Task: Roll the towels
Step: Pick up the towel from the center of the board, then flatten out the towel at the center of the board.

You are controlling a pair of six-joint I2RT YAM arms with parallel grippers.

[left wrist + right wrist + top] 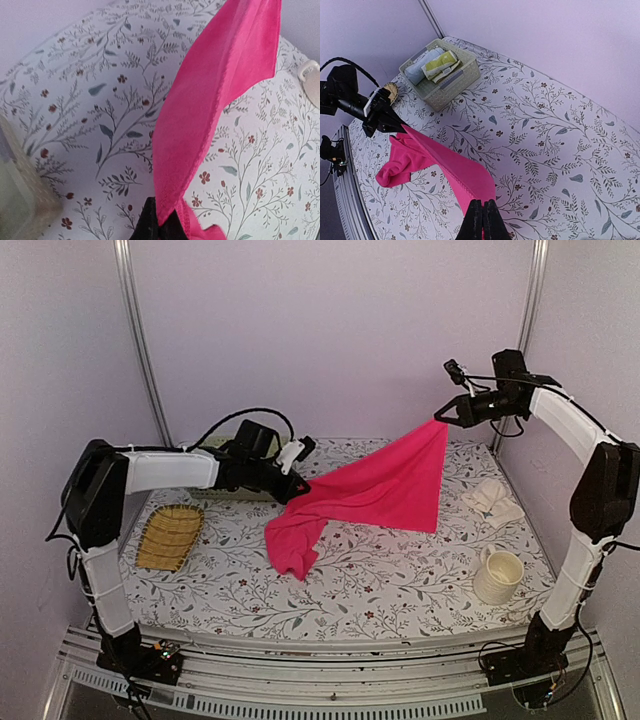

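The pink towel hangs stretched in the air between my two grippers, its lower part drooping onto the floral table. My left gripper is shut on one corner, low at the left; the left wrist view shows the towel rising from the gripper. My right gripper is shut on the opposite corner, held high at the back right; the right wrist view shows the towel running down from the gripper. The cream-white towel lies crumpled on the table at the right.
A woven straw mat lies at the left. A cream mug stands at the front right. A pale plastic basket with folded items sits at the back left behind my left arm. Walls close in on three sides.
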